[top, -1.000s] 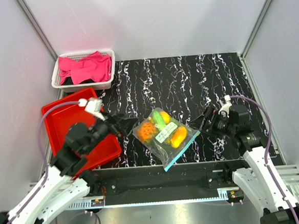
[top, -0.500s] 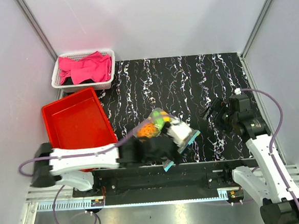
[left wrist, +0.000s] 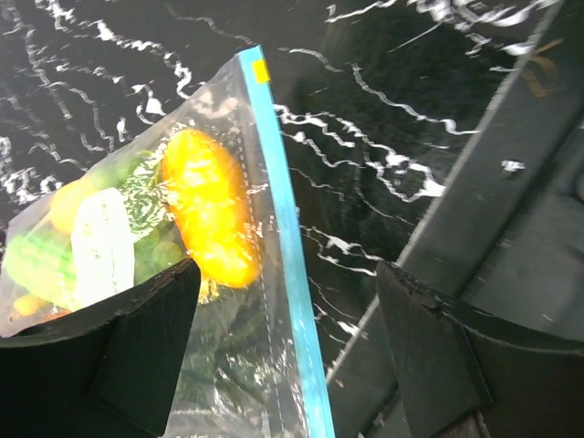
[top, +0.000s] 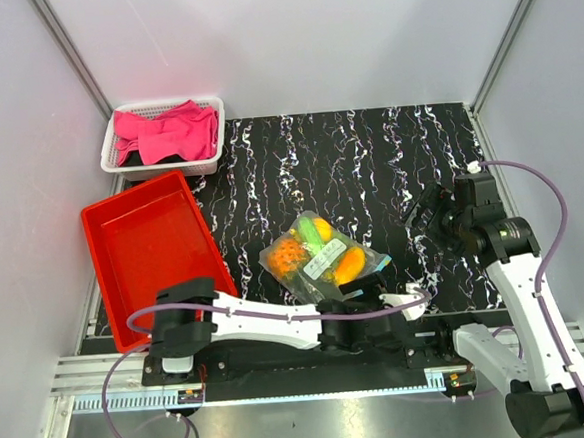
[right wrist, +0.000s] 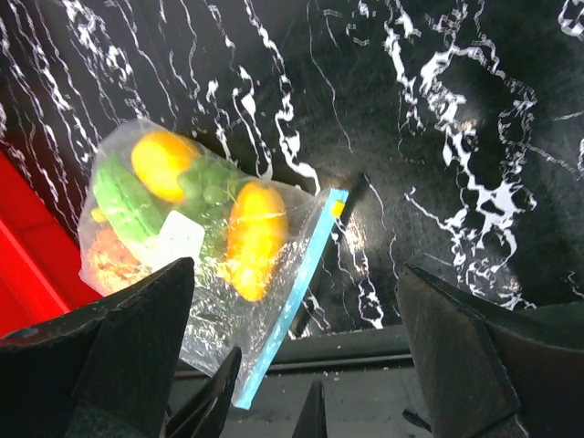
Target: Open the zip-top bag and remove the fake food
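Note:
The clear zip-top bag (top: 320, 259) lies on the black marble mat, its light blue zip strip (left wrist: 290, 274) facing the near right. Inside sit the fake food pieces: a bumpy orange fruit (top: 286, 254), a yellow-orange oval (left wrist: 210, 214) and green vegetables (right wrist: 123, 205). My left gripper (left wrist: 287, 351) is open and low at the bag's near corner, one finger over the plastic and the other off the bag, with the strip running between them untouched. To the right of the bag, my right gripper (right wrist: 297, 356) hangs open above the mat, holding nothing.
A red tray (top: 144, 249) stands left of the bag. Behind it is a white basket (top: 118, 161) holding pink cloth (top: 171, 132). The table's metal front rail (top: 311, 350) runs just under my left arm. Grey walls close in both sides.
My left arm swung from over the red tray to lie low along the front edge, bringing its gripper to the bag's near corner with jaws slightly narrower. The right gripper drew back to the right.

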Controlling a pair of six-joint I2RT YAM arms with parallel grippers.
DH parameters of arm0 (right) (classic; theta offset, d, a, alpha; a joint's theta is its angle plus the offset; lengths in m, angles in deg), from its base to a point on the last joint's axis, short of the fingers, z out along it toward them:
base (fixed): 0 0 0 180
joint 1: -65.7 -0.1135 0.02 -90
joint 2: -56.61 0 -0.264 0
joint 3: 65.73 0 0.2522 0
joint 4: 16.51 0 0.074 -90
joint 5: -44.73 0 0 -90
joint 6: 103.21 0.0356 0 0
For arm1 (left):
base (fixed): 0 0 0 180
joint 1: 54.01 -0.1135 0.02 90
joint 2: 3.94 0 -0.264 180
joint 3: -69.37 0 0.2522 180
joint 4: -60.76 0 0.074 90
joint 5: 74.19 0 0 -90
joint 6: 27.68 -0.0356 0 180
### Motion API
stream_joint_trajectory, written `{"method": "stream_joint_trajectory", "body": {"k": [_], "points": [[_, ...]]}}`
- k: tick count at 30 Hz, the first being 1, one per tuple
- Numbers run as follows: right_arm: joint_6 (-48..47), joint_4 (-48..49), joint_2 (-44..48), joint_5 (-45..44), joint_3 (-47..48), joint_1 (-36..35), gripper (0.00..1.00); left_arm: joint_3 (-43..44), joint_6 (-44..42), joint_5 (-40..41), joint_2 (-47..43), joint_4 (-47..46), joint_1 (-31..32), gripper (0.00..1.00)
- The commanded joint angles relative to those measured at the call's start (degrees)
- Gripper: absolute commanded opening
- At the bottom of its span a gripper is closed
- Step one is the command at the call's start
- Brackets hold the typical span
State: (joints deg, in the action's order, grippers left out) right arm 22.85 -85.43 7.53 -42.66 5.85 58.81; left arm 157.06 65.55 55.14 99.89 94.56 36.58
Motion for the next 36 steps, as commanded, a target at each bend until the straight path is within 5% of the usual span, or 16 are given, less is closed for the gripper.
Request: {"method": "stream_joint_trajectory", "body": {"k": [1,12,22,26,36], "points": [[-0.55,1.37,0.3,3.19,-0.25,0.57,1.0,1.92,-1.91,7.42,2.86,-3.59,-0.41,0.83],[-2.57,5.49,-3.65,11.7,-2.71,1.1,1.0,-2.47,2.22,11.29,7.88,-13.42,-3.48,0.71],[-3.79,10.06,-7.87,14.53,-5.87,1.18,1.0,-4.33,1.52,7.34,9.63,-17.31,-5.86,0.28],[-3.97,12.52,-9.63,15.14,-8.78,1.27,1.0,-4.59,-0.14,6.9,7.88,-18.19,-5.86,0.01],[-4.85,18.68,-13.05,19.79,-12.47,1.53,1.0,-6.52,0.46,2.42,-1.52,-13.97,-5.95,0.0]]}}
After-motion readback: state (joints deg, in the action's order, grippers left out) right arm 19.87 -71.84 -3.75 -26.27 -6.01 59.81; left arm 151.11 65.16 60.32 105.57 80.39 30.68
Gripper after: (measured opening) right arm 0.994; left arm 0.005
